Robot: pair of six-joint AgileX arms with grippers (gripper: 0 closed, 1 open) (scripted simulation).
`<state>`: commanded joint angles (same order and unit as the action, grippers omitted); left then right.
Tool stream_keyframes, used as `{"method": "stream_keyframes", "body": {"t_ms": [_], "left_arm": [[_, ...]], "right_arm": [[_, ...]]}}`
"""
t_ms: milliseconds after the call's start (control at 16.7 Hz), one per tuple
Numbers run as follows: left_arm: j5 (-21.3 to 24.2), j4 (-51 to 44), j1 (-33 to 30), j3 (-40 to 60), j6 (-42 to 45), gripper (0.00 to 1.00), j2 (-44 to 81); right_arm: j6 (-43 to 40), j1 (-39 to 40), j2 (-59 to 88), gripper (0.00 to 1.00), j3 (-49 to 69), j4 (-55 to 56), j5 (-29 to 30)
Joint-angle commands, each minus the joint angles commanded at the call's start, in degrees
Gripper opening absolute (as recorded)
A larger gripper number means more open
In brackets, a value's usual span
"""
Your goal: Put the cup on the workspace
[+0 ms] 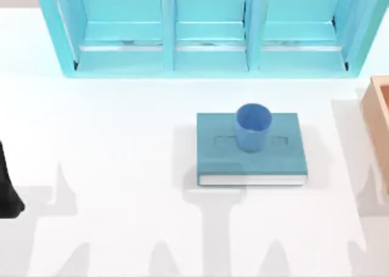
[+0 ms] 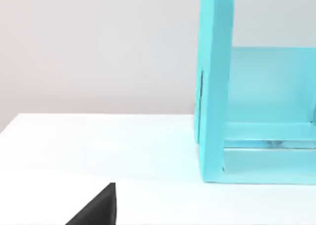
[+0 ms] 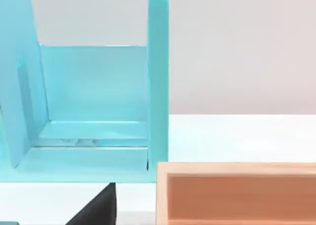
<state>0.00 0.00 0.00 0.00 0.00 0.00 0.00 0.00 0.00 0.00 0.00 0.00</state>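
The blue cup (image 1: 252, 126) stands upright on the teal book (image 1: 250, 158), near the book's far edge, right of the table's middle. The white workspace (image 1: 121, 167) spreads around the book on all sides. My left arm (image 1: 8, 183) is a dark shape at the table's left edge, far from the cup. A black part of the left gripper (image 2: 98, 209) juts over the tabletop in the left wrist view. A black part of the right gripper (image 3: 98, 207) shows in the right wrist view, close to the wooden box. Nothing touches the cup.
A light-blue shelf cabinet (image 1: 206, 34) with three compartments spans the back of the table. A tan wooden box (image 1: 378, 116) sits at the right edge; its open top (image 3: 237, 193) faces the right wrist camera. Open tabletop lies left of and in front of the book.
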Motion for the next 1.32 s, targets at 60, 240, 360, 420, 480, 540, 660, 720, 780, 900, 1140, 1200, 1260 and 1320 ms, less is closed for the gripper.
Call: {"method": "stream_keyframes", "body": {"t_ms": [60,240,360,420,480,540,660,720,780,900,1140,1200,1260,1320], "left_arm": [[0.0,0.0,0.0,0.0,0.0,1.00,0.0],[-0.2,-1.2,-0.3,1.3,-0.4,1.00,1.6],[-0.8,-4.0,-1.0,4.4,-1.5,1.00,5.4],[-1.2,-5.9,-1.5,6.8,-2.3,1.00,8.1],[-1.7,-8.0,-2.1,9.7,-3.3,1.00,11.1],[-2.1,-10.3,-2.9,13.0,-4.5,1.00,14.5],[-3.1,-15.4,-4.7,21.0,-7.3,1.00,22.0],[-3.6,-18.2,-5.7,25.8,-9.0,1.00,26.0],[-4.1,-21.0,-6.9,31.0,-10.8,1.00,30.2],[-4.9,-26.7,-9.6,42.2,-14.8,1.00,39.1],[-6.1,-38.6,-16.5,67.4,-23.6,1.00,58.9],[-6.3,-41.7,-18.5,74.0,-25.8,1.00,64.1],[-6.5,-44.9,-20.5,80.5,-27.9,1.00,69.5],[-6.7,-48.1,-22.6,87.0,-29.9,1.00,75.0]], "right_arm": [[0.0,0.0,0.0,1.00,0.0,0.0,0.0],[0.0,0.0,0.0,1.00,0.0,0.0,0.0],[0.0,0.0,0.0,1.00,0.0,0.0,0.0],[0.0,0.0,0.0,1.00,0.0,0.0,0.0],[0.0,0.0,0.0,1.00,0.0,0.0,0.0],[0.0,0.0,0.0,1.00,0.0,0.0,0.0],[0.0,0.0,0.0,1.00,0.0,0.0,0.0],[0.0,0.0,0.0,1.00,0.0,0.0,0.0],[0.0,0.0,0.0,1.00,0.0,0.0,0.0],[0.0,0.0,0.0,1.00,0.0,0.0,0.0],[0.0,0.0,0.0,1.00,0.0,0.0,0.0],[0.0,0.0,0.0,1.00,0.0,0.0,0.0],[0.0,0.0,0.0,1.00,0.0,0.0,0.0],[0.0,0.0,0.0,1.00,0.0,0.0,0.0]]}}
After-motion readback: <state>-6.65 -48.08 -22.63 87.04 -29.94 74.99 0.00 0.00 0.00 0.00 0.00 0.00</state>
